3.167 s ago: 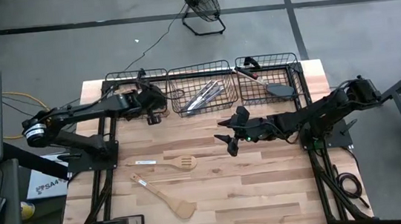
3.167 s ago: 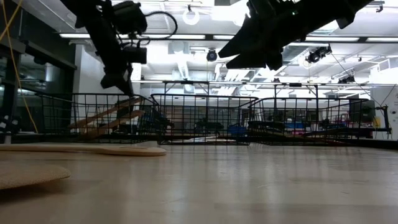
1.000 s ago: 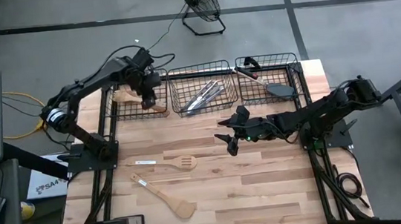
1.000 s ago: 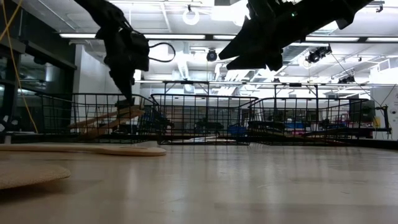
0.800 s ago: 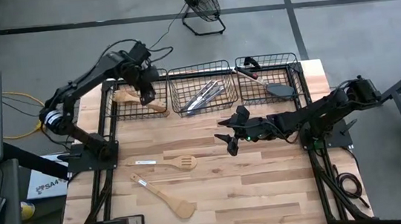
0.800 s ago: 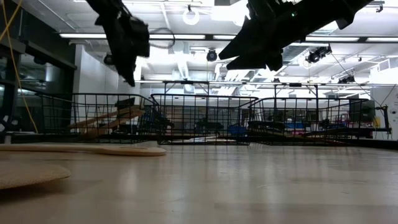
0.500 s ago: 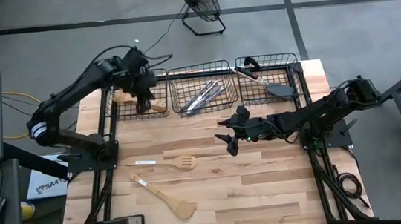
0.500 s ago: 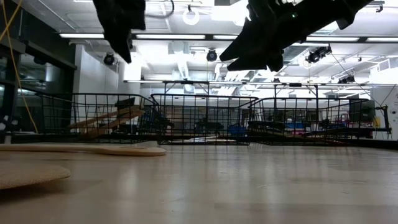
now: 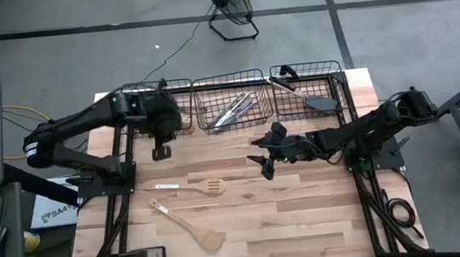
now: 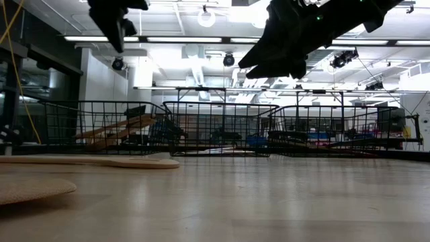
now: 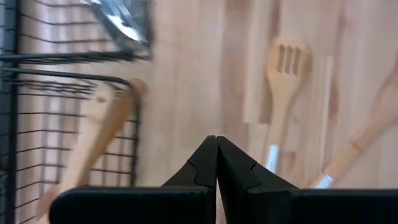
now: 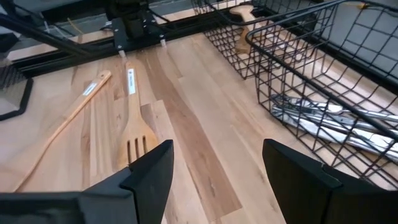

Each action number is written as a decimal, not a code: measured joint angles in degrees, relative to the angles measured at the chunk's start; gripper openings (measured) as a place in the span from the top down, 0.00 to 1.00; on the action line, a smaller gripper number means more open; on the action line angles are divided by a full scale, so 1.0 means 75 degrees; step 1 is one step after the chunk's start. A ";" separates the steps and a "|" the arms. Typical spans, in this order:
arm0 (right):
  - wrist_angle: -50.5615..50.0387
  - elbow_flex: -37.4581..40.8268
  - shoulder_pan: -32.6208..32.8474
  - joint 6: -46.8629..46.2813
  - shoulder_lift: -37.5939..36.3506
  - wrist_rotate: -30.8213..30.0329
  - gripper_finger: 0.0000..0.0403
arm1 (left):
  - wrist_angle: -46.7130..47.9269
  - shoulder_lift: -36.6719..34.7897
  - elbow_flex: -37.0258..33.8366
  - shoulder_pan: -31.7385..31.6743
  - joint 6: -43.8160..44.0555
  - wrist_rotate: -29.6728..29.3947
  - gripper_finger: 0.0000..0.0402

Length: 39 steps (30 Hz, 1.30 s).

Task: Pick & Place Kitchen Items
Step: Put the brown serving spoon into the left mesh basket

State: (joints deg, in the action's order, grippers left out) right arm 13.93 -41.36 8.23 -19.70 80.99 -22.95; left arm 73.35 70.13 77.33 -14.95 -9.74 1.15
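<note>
Just in front of the left wire basket (image 9: pixel 143 103), the left gripper (image 9: pixel 161 153) now hangs above bare tabletop with its fingers pressed flat together and nothing between them, as the left wrist view shows plainly. A second ago it was down inside that basket over the light wooden pieces; half a second ago it was lifting clear of the rim; now it has swung back out over the table (image 9: pixel 308 214), leaving the wooden utensils in the basket (image 11: pixel 102 134) lying against the wire. My reading is that a drop-off is finished and the arm is heading for the next pick. Nearest to it on the boards lie the slotted wooden spatula (image 9: pixel 195 187) and, closer to the front edge, the wooden turner (image 9: pixel 191 227), both untouched and well apart from the gripper. Further out, the silver knives (image 9: pixel 235 109) sit in the middle basket and the black turner (image 9: pixel 321 102) in the right one. The right gripper (image 9: pixel 261 161) hovers over mid-table, jaws spread wide and empty, unmoved through these seconds. Two items look left to sort, so the job seems near its end.
</note>
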 joint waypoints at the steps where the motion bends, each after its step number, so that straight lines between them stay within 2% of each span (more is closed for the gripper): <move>1: -0.0005 0.0000 0.0000 0.0000 0.0000 0.0065 0.41 | 0.0037 0.0000 -0.0088 0.0180 0.0003 -0.0006 1.00; 5: -0.0005 0.0000 0.0001 0.0000 0.0000 0.0256 0.41 | 0.0044 0.0005 -0.0667 0.0744 0.0183 -0.0011 1.00; 9: -0.0005 0.0000 0.0003 0.0000 0.0001 0.0288 0.41 | -0.0044 0.0006 -0.1393 0.1230 0.0904 -0.0039 1.00; 15: -0.0005 0.0000 0.0003 0.0023 0.0002 0.0288 0.41 | -0.0917 0.0006 -0.2549 0.2222 0.2558 -0.0584 1.00; 20: -0.0005 0.0000 0.0003 0.0026 0.0002 0.0288 0.41 | -0.1543 0.0032 -0.3368 0.3184 0.3018 -0.0830 1.00; 31: -0.0008 0.0000 0.0003 0.0029 0.0002 0.0288 0.41 | -0.2290 0.0032 -0.4054 0.4134 0.4232 -0.0738 1.00; 35: -0.0011 0.0000 0.0003 0.0029 0.0002 0.0288 0.41 | -0.2665 0.0032 -0.4408 0.4326 0.4469 -0.0613 0.92; 39: -0.0011 0.0000 0.0003 0.0029 0.0002 0.0293 0.41 | -0.2793 0.0032 -0.4703 0.4361 0.4729 -0.0592 0.76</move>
State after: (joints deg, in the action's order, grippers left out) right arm 13.85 -41.36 8.25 -19.49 81.01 -20.76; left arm 52.40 70.37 42.05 17.75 25.73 -3.29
